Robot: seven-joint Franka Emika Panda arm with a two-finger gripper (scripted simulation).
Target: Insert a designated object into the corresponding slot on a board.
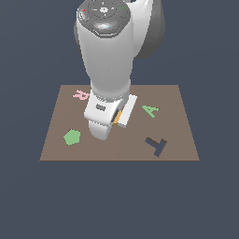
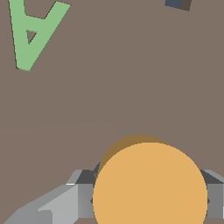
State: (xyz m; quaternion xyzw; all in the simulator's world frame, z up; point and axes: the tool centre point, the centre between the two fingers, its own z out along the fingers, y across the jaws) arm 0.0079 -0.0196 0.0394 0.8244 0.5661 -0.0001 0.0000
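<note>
Jaws (image 2: 148,199) pinch the flat round orange disc (image 2: 150,186) from both sides, as you can see in the wrist view, where grey fingers (image 2: 72,194) flank it and a slightly darker orange edge shows behind its face. In the exterior view you get only a thin orange sliver (image 1: 117,117) of it between the white arm's lower end and the flat brown rectangular board (image 1: 177,121); the disc sits over the board's middle, and whether it touches the surface you cannot tell. Taking the disc as your landmark: the green letter A (image 1: 150,110) lies toward the exterior view's right of it, the dark T-shaped cut-out (image 1: 156,145) lies right of it and nearer the board's front edge, the green pentagon (image 1: 72,137) lies left of it, and the pink letter R (image 1: 81,94) lies left toward the far edge. The arm hides any round hole.
</note>
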